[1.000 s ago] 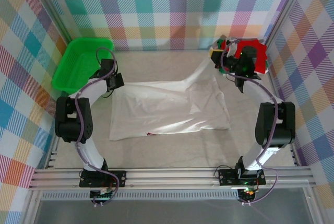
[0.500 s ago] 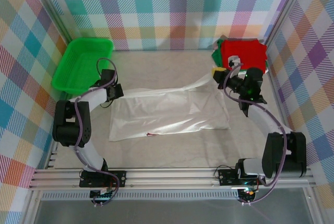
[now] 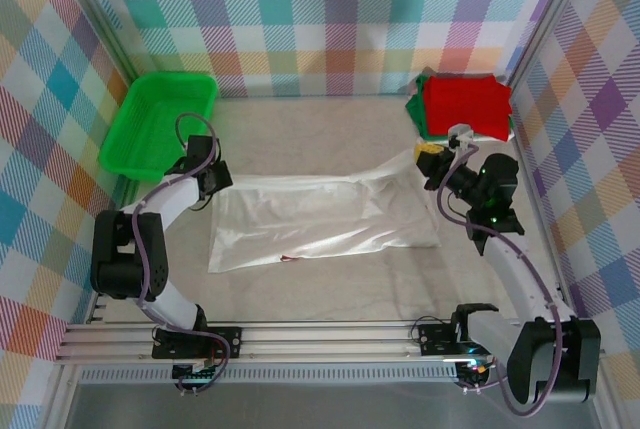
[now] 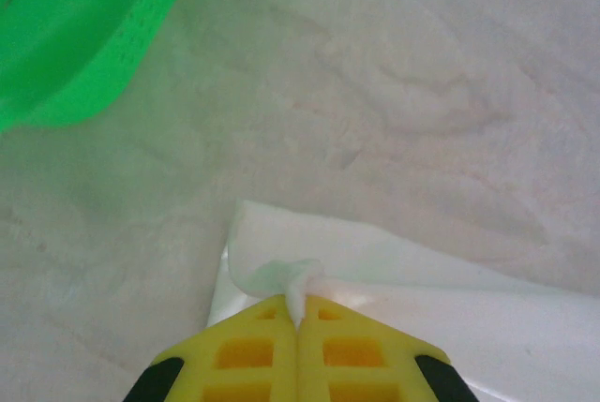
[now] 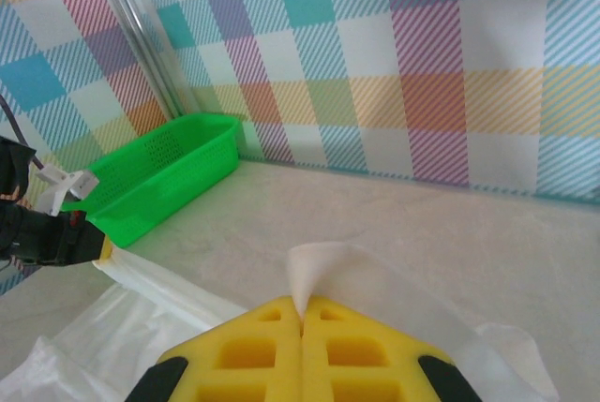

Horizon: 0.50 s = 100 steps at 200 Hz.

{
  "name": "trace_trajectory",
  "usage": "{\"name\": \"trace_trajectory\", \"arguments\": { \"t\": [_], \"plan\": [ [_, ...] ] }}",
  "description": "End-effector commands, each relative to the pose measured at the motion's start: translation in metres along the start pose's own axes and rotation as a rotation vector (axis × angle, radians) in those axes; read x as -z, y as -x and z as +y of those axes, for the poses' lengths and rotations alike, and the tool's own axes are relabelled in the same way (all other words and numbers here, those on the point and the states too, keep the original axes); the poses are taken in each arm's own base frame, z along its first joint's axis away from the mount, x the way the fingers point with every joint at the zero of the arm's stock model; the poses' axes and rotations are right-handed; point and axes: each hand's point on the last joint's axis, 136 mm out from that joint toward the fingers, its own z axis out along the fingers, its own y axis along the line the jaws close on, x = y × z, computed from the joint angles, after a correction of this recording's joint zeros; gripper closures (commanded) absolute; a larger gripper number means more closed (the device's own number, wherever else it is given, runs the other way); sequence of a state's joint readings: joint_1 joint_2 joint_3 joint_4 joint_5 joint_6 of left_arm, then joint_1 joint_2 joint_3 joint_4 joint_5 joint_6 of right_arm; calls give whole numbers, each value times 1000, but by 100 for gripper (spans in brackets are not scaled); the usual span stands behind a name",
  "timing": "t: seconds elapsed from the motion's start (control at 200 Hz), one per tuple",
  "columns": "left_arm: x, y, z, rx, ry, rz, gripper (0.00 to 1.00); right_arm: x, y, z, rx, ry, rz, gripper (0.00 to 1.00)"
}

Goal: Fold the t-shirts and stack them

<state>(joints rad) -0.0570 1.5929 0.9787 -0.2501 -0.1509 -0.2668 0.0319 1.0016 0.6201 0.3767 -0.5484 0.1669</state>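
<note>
Top external view: left gripper (image 3: 210, 187) and right gripper (image 3: 424, 154) each pinch a white t-shirt (image 3: 320, 221) corner; green tray (image 3: 160, 80) sits beyond left, folded red tee (image 3: 466, 105) atop green tee (image 3: 413, 109) beyond right.

**Plaid-Walled Cell, Pale Tabletop**

The workspace is enclosed on three sides by walls (image 3: 330, 19) printed in pastel plaid of teal, orange, purple and yellow. Aluminium posts (image 3: 105, 34) are set at the back corners. A pale, faintly mottled table (image 3: 300, 134) is evenly lit, and metal rails (image 3: 330, 337) are laid along its near edge.
</note>
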Motion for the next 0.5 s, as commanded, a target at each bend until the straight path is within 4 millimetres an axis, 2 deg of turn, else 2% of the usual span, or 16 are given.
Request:
{"name": "trace_trajectory", "arguments": {
  "t": [0.0, 0.125, 0.185, 0.215, 0.28, 0.33, 0.38, 0.4, 0.495],
  "plan": [
    [10, -17, 14, 36, 33, 55, 100, 10, -13, 1, -10, -21, 28, 100],
    [12, -38, 16, 62, 18, 111, 100, 23, -26, 11, -56, -12, 58, 100],
    [14, -47, 18, 72, 17, 130, 100, 29, -32, 19, -84, 5, 79, 95],
    [15, -53, 21, 79, 26, 141, 95, 33, -36, 22, -104, 10, 94, 94],
    [17, -65, 25, 83, 35, 172, 77, 42, -49, 30, -154, 19, 135, 94],
    [19, -75, 27, 84, 31, 195, 63, 51, -58, 34, -194, 9, 157, 87],
    [22, -83, 32, 92, 46, 208, 55, 59, -68, 39, -228, 4, 173, 68],
    [24, -85, 33, 94, 50, 207, 54, 63, -70, 42, -238, 5, 175, 61],
    [29, -84, 36, 103, 49, 178, 51, 79, -72, 48, -255, -26, 157, 51]
  ]
}}
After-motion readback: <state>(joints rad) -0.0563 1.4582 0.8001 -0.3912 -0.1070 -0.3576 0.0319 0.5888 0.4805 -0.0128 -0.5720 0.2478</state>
